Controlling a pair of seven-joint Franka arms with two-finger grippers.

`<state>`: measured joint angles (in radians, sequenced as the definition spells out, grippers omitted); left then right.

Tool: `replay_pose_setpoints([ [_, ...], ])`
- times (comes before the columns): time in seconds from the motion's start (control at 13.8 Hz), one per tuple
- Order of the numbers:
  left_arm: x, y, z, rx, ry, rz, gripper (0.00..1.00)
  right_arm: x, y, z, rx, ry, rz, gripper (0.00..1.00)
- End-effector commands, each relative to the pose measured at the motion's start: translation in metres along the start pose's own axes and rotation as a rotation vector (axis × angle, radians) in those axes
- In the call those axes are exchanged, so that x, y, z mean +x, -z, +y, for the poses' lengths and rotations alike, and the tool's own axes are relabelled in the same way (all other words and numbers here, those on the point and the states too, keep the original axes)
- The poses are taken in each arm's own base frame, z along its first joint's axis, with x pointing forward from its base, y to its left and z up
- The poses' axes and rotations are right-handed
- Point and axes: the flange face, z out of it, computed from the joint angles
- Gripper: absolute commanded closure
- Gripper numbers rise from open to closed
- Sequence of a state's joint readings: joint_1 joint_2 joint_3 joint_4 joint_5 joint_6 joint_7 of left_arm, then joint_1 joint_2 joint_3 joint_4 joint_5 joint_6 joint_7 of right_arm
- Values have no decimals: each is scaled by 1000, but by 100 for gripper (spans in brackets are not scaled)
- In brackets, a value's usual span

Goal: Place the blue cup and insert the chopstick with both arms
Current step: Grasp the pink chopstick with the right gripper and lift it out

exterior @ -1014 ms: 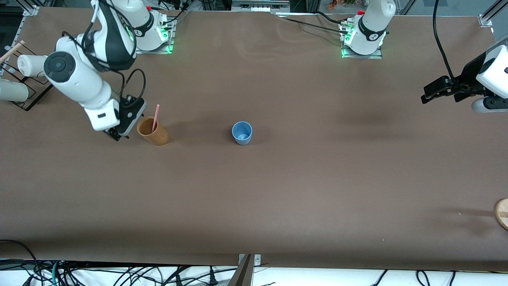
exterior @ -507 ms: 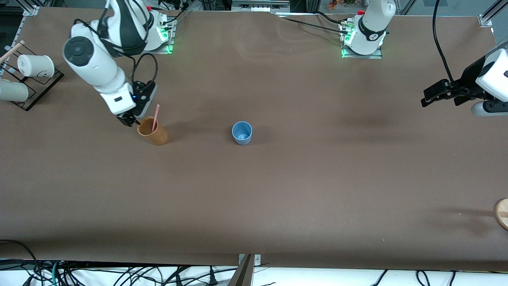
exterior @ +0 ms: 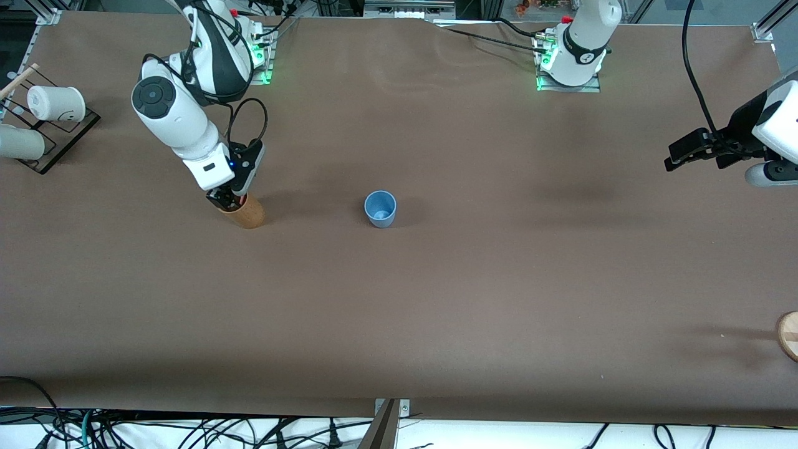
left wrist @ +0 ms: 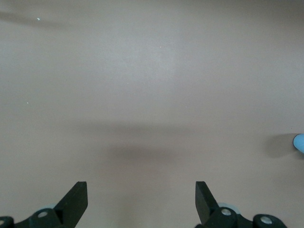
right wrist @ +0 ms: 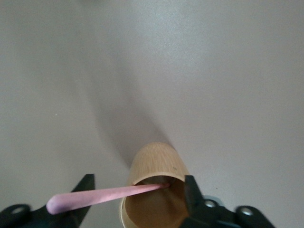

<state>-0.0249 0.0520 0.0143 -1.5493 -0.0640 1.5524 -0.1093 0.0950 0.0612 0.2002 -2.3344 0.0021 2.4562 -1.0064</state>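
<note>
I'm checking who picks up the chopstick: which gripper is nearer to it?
Right. The right gripper is open around the chopstick, which stands in the tan cup. The left gripper waits, open, at the left arm's end of the table.

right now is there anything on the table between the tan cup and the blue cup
No. In the front view, only bare brown table lies between the tan cup and the blue cup.
</note>
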Motion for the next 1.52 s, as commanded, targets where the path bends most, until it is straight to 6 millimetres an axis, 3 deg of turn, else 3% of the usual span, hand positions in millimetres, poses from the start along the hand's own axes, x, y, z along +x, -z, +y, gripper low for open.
replay_pose_setpoints([
  [0.0,5,5,1,-14,-25,9,0,1,1,-3,-14,21,11,65],
  [0.22,5,5,0,-15,-22,9,0,1,3,-3,-15,21,11,98],
  [0.36,5,5,1,-17,-25,9,0,1,9,-2,-21,20,13,100],
  [0.51,5,5,1,-17,-25,9,0,3,29,2,-56,15,28,100],
  [0.65,5,5,0,-18,-23,9,0,8,65,11,-55,6,29,100],
  [0.87,5,5,1,-20,-22,9,0,27,144,38,-26,5,21,100],
  [1.01,5,5,1,-20,-23,7,0,40,183,44,5,-21,72,100],
  [1.23,5,5,3,-20,-27,9,0,77,207,47,59,-81,173,100],
  [1.45,5,4,3,-20,-26,7,0,150,185,32,118,-215,193,100],
])
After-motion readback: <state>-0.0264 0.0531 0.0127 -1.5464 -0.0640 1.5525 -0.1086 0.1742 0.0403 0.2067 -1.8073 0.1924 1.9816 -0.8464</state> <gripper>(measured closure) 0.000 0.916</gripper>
